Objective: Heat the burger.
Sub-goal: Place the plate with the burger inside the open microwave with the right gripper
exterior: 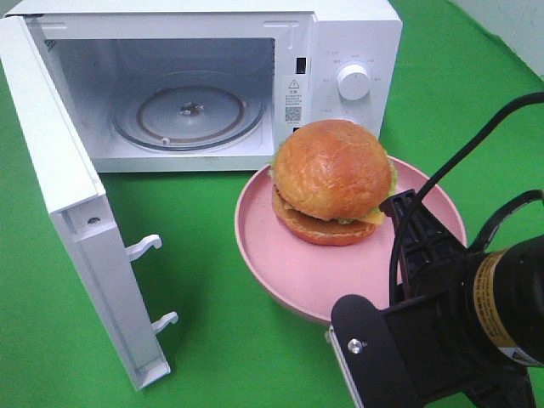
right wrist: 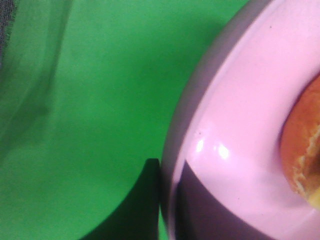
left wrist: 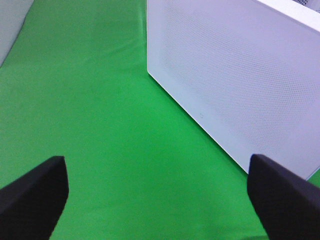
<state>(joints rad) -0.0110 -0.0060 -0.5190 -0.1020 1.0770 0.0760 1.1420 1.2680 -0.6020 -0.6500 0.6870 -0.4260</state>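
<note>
On the pink plate [exterior: 280,255], the burger [exterior: 331,180] is sitting before the microwave [exterior: 357,51].
Right gripper [right wrist: 169,200] is clamping the plate's rim; left gripper [left wrist: 160,200] is hanging spread apart.

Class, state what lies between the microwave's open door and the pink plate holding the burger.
Only bare green cloth, in the exterior high view, separates the open white microwave door from the round pink plate carrying the glossy orange-brown burger.
</note>
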